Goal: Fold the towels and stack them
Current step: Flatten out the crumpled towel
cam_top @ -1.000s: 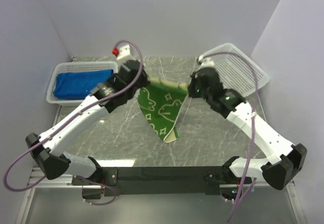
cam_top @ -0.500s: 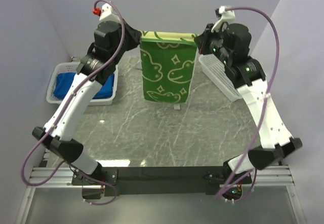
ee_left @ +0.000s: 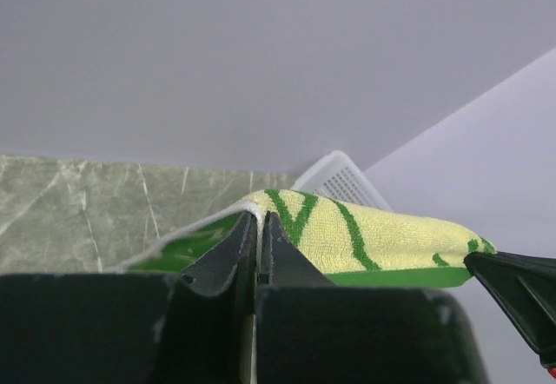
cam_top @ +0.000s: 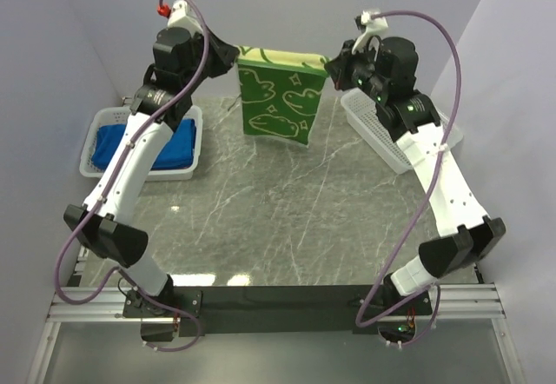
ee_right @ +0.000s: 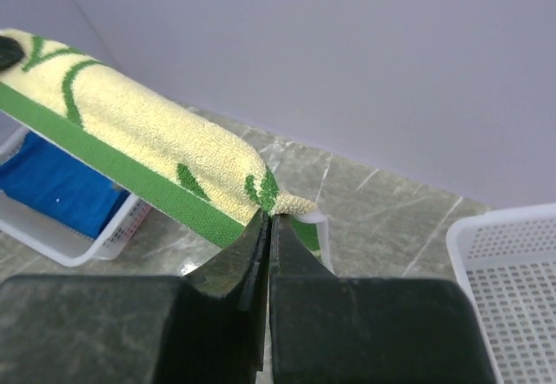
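Observation:
A pale yellow towel with green motifs (cam_top: 280, 102) hangs high over the far part of the table, its green side facing the camera and its yellow edge stretched taut along the top. My left gripper (cam_top: 236, 56) is shut on its left top corner (ee_left: 287, 215). My right gripper (cam_top: 330, 64) is shut on the right top corner (ee_right: 269, 195). The cloth's lower edge hangs free above the marble. Folded royal blue towels (cam_top: 143, 145) lie in the left basket (cam_top: 94, 168).
A white lattice basket (cam_top: 382, 136) stands tilted at the back right, partly behind my right arm. The left basket sits against the left wall. Grey walls close the back and both sides. The marble table (cam_top: 287, 219) stretches in front of the hanging cloth.
A second ago the towel hung bunched low between the grippers. Both arms have risen and moved toward the back wall, pulling it flat; since half a second ago it has swung a little farther back.

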Motion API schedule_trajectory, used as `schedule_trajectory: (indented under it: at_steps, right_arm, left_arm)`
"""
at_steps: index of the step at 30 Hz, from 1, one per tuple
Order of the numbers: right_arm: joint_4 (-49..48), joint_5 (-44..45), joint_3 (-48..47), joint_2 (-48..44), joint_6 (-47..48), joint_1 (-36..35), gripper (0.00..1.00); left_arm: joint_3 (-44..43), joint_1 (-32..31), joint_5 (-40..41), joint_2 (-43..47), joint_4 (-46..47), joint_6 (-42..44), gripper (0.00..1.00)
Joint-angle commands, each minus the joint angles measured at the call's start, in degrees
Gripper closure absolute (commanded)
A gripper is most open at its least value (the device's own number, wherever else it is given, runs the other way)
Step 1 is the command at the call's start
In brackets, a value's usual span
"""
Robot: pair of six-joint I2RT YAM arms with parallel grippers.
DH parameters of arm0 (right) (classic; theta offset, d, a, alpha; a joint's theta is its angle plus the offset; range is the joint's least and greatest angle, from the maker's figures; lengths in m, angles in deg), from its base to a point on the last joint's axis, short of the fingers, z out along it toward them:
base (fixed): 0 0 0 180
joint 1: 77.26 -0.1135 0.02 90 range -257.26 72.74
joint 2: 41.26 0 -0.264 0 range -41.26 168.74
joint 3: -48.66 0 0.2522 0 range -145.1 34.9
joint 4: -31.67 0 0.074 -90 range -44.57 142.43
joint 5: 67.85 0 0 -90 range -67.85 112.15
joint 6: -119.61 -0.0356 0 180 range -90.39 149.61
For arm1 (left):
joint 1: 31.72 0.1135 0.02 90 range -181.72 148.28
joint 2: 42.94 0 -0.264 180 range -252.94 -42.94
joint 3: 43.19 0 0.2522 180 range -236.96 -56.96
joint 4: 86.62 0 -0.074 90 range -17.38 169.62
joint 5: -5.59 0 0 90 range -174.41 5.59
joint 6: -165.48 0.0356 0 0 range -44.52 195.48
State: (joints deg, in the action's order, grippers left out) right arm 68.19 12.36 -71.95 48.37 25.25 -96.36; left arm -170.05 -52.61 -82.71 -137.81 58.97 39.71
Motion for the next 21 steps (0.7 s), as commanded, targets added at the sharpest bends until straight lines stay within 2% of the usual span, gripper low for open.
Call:
schedule_trajectory:
  at_steps: [1,2,4,11,15,17,21]
  right_arm:
    - [-1.7,3.5,7.2,-6.5,2.1,3.1,1.00]
    - [-3.1,2.5,9.9,-9.2,1.6,3.2,1.00]
    - [-3.7,2.0,16.9,-13.0,-0.5,3.2,1.00]
    - [0.0,-3.4,27.8,-21.7,-7.0,3.0,1.00]
    - [1.8,-7.2,37.6,-28.8,-11.8,2.8,1.00]
    - [4.4,-8.3,40.0,-32.9,-13.0,2.7,1.00]
    - [10.0,-10.1,40.1,-38.4,-13.2,2.5,1.00]
  left_arm:
    - [6.0,3.0,1.0,7.1,4.3,0.9,0.99]
    - [12.5,3.0,0.6,10.3,5.9,-0.3,0.99]
    - [19.0,3.0,0.2,13.0,6.0,-1.7,0.99]
    - [31.2,3.0,-3.5,25.4,2.9,-6.4,0.99]
    - [39.3,2.8,-6.1,32.8,-1.1,-8.7,0.99]
    - [43.9,2.8,-6.3,37.6,-2.6,-9.3,0.99]
    - [46.6,2.8,-7.5,44.2,-7.0,-9.7,0.99]
